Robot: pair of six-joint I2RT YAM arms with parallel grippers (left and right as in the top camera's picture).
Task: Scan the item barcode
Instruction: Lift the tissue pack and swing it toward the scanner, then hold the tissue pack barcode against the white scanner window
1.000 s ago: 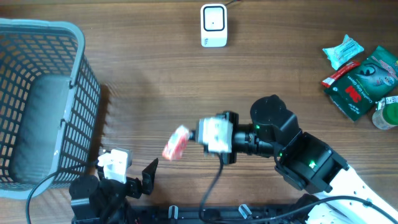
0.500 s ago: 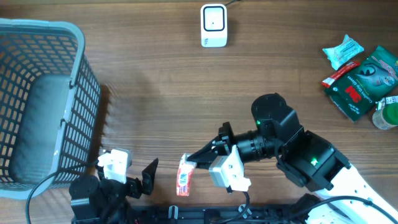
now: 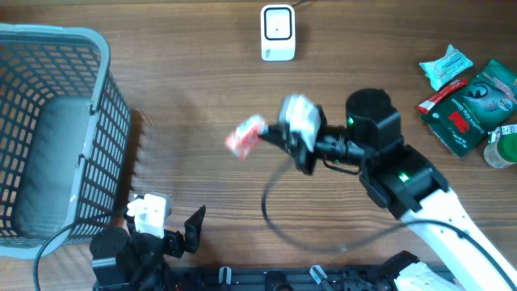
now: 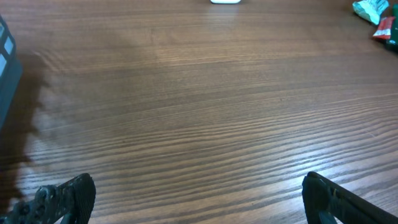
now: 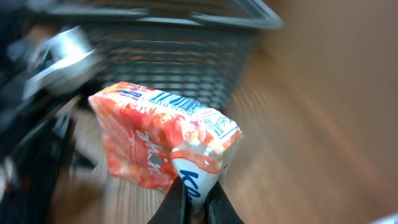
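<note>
Overhead: orange-red and white crinkly plastic snack packet (image 3: 245, 136) is held up off the brown wooden table (image 3: 186, 89), mid-table. It sits on the near side of the white boxy barcode scanner (image 3: 277, 32), well apart from it, and is blurred in this view. Right wrist view is sharper: a blue barcode strip runs along the packet's upper edge, and its white bottom corner is pinched. The right gripper (image 3: 265, 137) is clamped tight on that corner, jaws almost together. The grey plastic lattice basket (image 3: 105, 105) is at the table's left, well clear of the packet. The left gripper (image 3: 171, 220) sits at the near edge just beside the basket, jaws spread wide, well above the wood. Far right cluster: teal wrapped packet (image 3: 444, 65), red sachet (image 3: 440, 95), dark green pouch (image 3: 477, 105), all untouched.
</note>
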